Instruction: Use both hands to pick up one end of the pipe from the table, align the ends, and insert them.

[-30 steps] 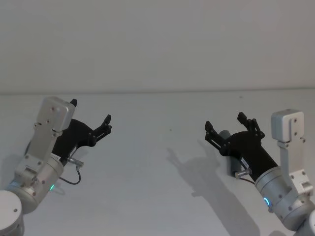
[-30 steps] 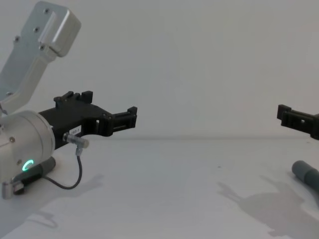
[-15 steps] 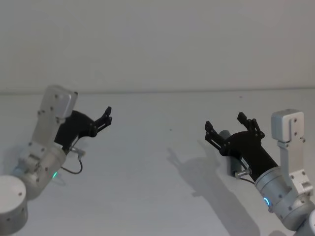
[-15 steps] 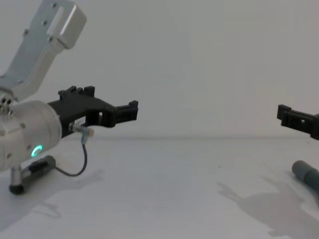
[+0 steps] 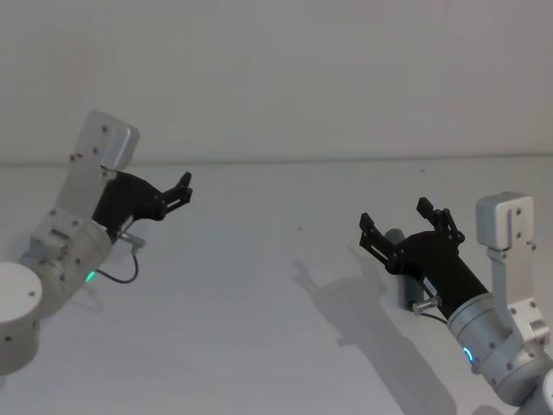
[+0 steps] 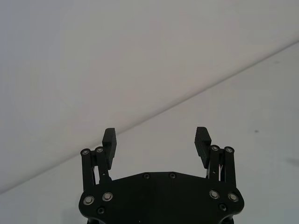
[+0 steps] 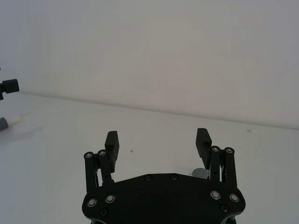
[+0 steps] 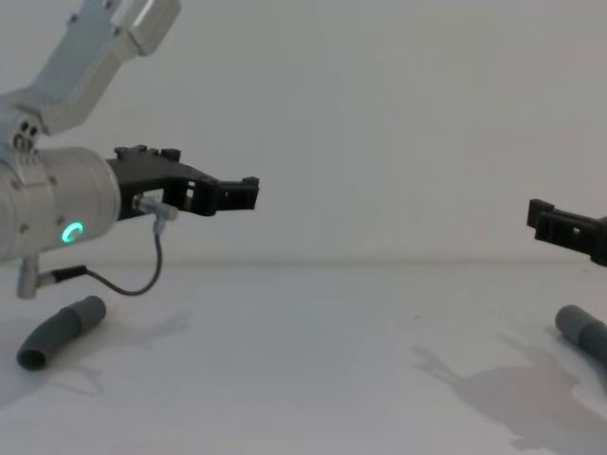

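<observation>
One dark grey pipe piece (image 8: 62, 332) lies on the white table (image 5: 259, 346) at the left, bent, with an open end toward the front. My left gripper (image 5: 183, 188) hangs open in the air above and beyond it, empty (image 6: 156, 140). A second pipe piece (image 8: 580, 327) lies at the right, its cuff (image 5: 395, 237) peeking out behind my right gripper (image 5: 394, 216). That gripper is open just above it and holds nothing (image 7: 158, 142). In the right wrist view the left pipe piece (image 7: 6, 122) shows a whitish tip.
A thin black cable (image 8: 142, 277) loops down from the left wrist, close above the left pipe piece. The table's far edge (image 5: 294, 161) meets a plain wall. Open white surface lies between the two arms.
My left arm has risen and moved forward toward the far wall, uncovering the pipe piece beneath it in the chest view. The right arm has stayed still.
</observation>
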Motion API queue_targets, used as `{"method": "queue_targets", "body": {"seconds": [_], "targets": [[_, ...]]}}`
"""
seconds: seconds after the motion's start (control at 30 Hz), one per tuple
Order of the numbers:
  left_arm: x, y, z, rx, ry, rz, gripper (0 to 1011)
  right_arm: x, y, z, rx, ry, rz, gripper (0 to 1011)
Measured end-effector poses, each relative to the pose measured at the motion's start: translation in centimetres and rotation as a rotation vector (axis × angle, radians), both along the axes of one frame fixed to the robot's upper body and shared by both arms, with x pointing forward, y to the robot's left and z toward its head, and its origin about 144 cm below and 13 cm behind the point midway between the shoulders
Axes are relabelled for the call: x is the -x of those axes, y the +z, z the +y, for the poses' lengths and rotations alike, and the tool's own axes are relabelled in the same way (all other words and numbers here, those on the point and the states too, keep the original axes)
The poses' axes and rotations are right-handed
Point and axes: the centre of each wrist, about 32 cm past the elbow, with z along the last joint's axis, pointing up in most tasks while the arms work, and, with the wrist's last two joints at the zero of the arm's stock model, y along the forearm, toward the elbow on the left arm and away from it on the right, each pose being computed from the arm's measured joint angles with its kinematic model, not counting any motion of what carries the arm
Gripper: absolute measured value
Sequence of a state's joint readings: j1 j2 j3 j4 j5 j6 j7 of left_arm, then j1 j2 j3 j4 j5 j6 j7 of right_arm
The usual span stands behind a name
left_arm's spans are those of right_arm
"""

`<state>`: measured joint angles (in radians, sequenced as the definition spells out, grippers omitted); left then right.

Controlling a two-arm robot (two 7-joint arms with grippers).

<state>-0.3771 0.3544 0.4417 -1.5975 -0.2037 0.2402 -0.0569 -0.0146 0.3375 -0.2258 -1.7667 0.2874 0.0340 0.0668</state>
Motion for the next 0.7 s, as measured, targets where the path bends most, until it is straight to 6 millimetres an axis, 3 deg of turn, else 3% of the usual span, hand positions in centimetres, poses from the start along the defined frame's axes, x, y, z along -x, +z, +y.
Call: {"method": "queue_targets", "body": {"seconds": [0.7], "targets": [[0.6, 2.4, 2.7, -0.039, 0.074, 0.133, 1001, 0.0, 0.0, 0.0, 0.0, 0.0, 0.0, 1002]]}}
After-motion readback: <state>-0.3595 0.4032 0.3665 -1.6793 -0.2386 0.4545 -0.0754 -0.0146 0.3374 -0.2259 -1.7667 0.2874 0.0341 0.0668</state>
